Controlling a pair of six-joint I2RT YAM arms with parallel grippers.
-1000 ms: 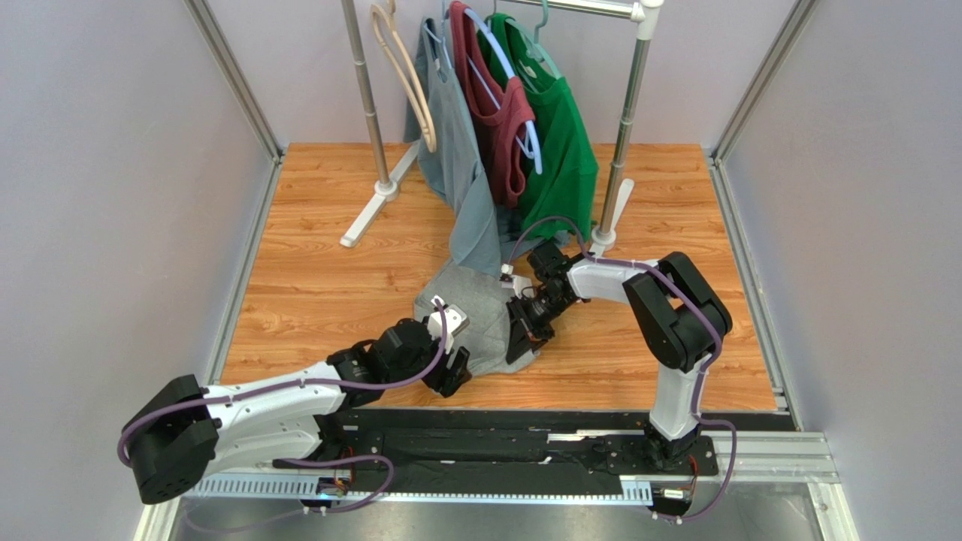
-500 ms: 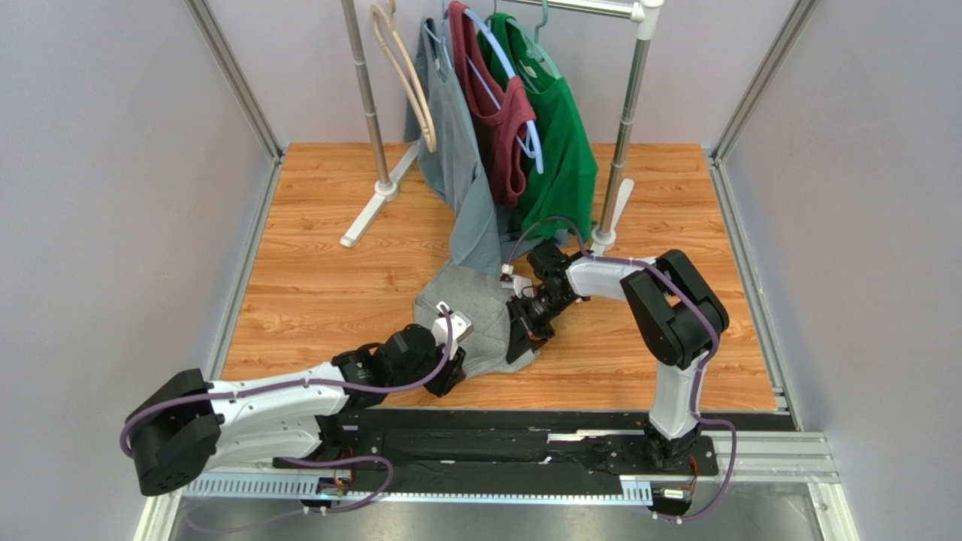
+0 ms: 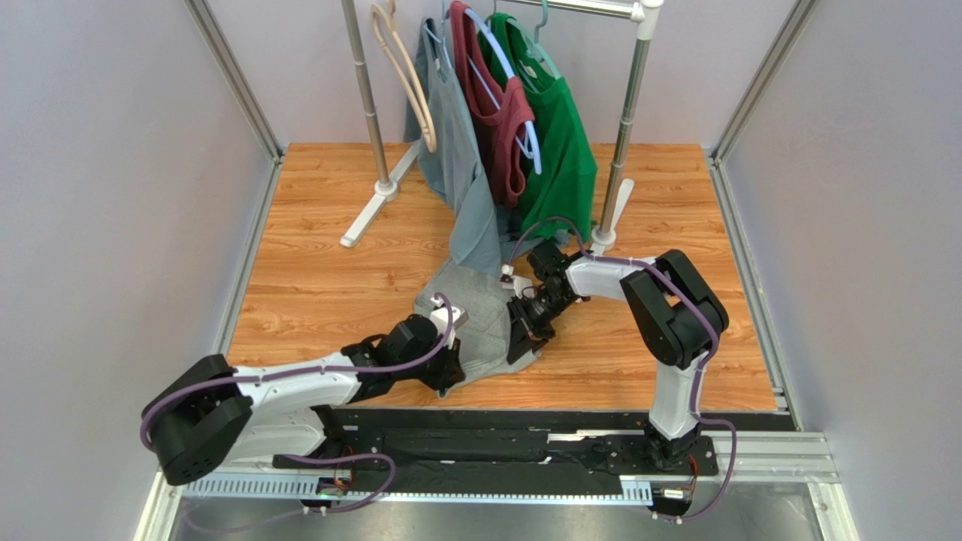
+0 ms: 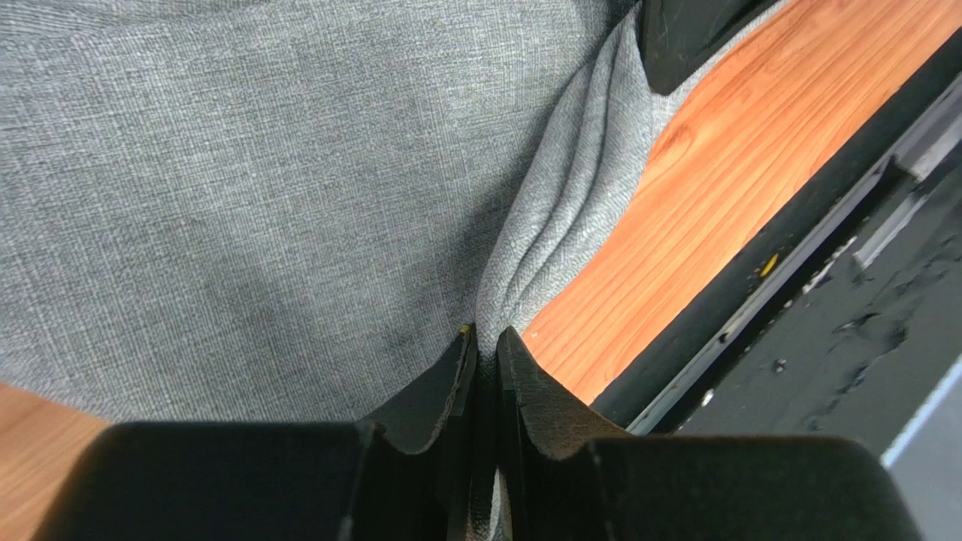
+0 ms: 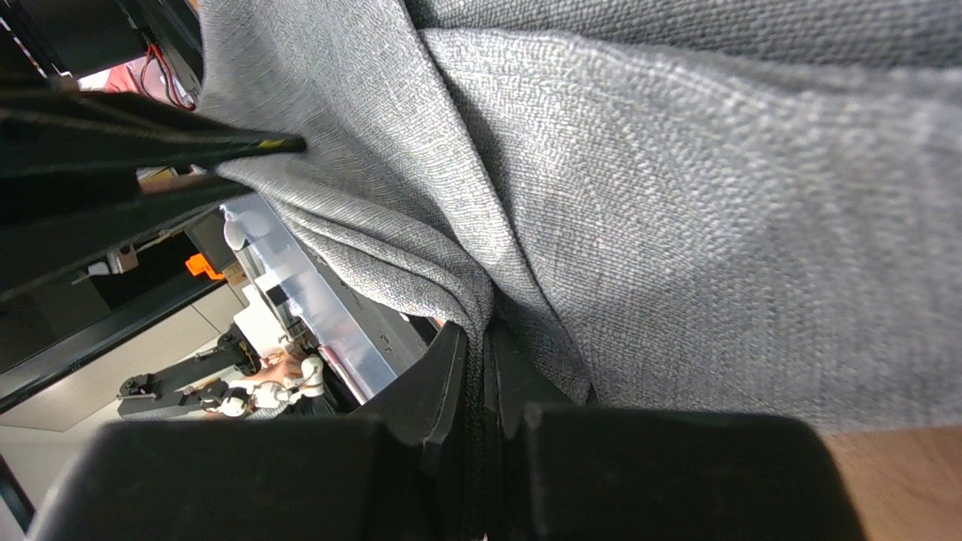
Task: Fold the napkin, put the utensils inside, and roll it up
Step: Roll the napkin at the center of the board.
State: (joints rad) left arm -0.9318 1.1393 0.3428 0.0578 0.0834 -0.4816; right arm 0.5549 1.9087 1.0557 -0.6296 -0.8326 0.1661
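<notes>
The left arm [image 3: 282,389] reaches in low from the near left corner. Its end effector [image 3: 446,366] has its fingers [image 4: 452,378] pressed almost together, pinching a fold at the near edge of the napkin [image 3: 480,316]. The heather-grey napkin lies mostly flat on the table [image 3: 328,271] between the two arms, close to the black rail [image 3: 508,434] along the near edge. On its right side, the right end effector [image 3: 522,338] is pressed together on another gathered fold. Behind stands a metal clothes rack [image 3: 367,90] with a bare beige hanger [image 3: 409,85], then a grey shirt [image 3: 457,147] whose hem hangs down to the napkin's far edge, a maroon top [image 3: 497,113] and a green shirt [image 3: 565,147]. The table is orange wood grain, boxed in by pale grey walls [image 3: 113,225].
</notes>
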